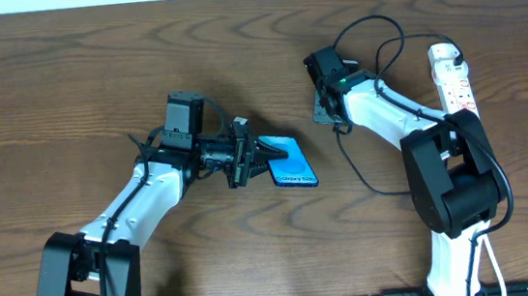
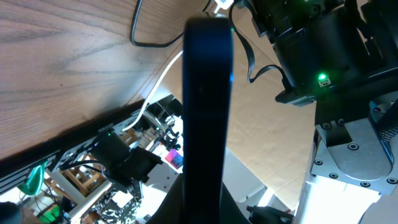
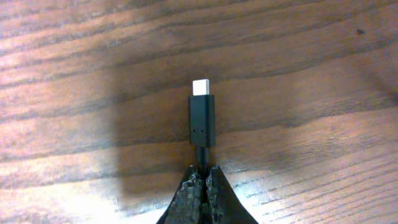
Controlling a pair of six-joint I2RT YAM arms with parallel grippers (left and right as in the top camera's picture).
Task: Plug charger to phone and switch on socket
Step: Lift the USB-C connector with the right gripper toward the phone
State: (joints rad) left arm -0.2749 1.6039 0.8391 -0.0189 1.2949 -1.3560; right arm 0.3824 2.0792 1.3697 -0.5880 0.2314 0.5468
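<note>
Between the closed fingertips of the right gripper, the charger cable is clamped just behind its connector, which projects ahead of the tips over the table. The left gripper is clamped on the phone, which extends beyond its tips. The socket lies well apart from both grippers.

Open table right of phone, crossed by charger cable.
</note>
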